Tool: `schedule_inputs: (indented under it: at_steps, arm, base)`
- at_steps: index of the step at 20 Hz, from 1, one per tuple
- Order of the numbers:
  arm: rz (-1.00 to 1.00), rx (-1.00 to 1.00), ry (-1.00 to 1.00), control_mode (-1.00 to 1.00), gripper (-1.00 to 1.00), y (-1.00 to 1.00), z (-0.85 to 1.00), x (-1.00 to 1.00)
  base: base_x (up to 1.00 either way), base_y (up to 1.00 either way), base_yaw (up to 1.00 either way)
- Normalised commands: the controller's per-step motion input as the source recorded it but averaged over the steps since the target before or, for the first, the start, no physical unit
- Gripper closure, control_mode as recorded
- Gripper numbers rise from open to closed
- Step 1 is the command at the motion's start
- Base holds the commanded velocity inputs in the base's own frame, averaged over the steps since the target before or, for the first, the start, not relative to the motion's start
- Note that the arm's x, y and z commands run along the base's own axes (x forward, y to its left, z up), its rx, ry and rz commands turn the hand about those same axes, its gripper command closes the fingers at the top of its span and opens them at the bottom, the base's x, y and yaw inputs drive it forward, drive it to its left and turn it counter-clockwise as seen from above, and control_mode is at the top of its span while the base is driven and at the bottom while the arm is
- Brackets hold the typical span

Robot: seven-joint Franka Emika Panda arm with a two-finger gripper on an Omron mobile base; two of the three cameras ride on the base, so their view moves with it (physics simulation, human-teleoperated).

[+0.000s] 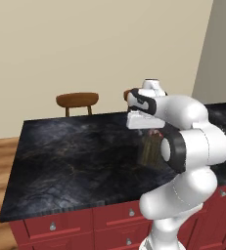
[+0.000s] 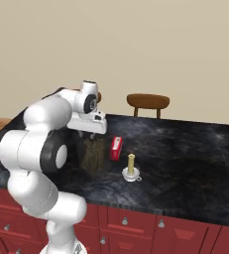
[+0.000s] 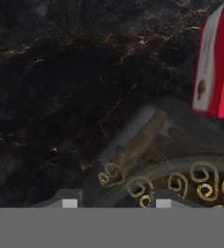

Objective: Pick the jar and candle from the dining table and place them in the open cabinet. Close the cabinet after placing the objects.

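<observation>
Clear glass jar (image 2: 92,155) packed with olive-brown sticks under the hand (image 2: 89,135); whether it grips, I cannot tell

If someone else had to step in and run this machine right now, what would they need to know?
Gripper: down over the top of the jar, jaws on either side of its rim at one edge; whether they grip yet cannot be told.
Jar: standing on the dining table, beside a small red box.
Candle: upright in its white holder on the table, right of the box, untouched.
Done: nothing stowed yet.
Left: lift the jar, carry it to the cabinet, fetch the candle too, then close the cabinet.
</observation>
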Motion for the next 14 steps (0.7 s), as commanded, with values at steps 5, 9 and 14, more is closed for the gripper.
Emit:
schedule_inputs:
  at_steps: [5, 9, 14]
  arm:
    - [0.01, 0.00, 0.02, -1.00, 1.00, 0.25, 0.00, 0.15]
    - [0.01, 0.00, 0.00, -1.00, 1.00, 0.00, 0.00, 0.00]
    - [0.00, 0.00, 0.00, -1.00, 1.00, 0.00, 0.11, -0.02]
  base:
    - [0.00, 0.00, 0.00]
    - [0.00, 0.00, 0.00]
    - [0.00, 0.00, 0.00]
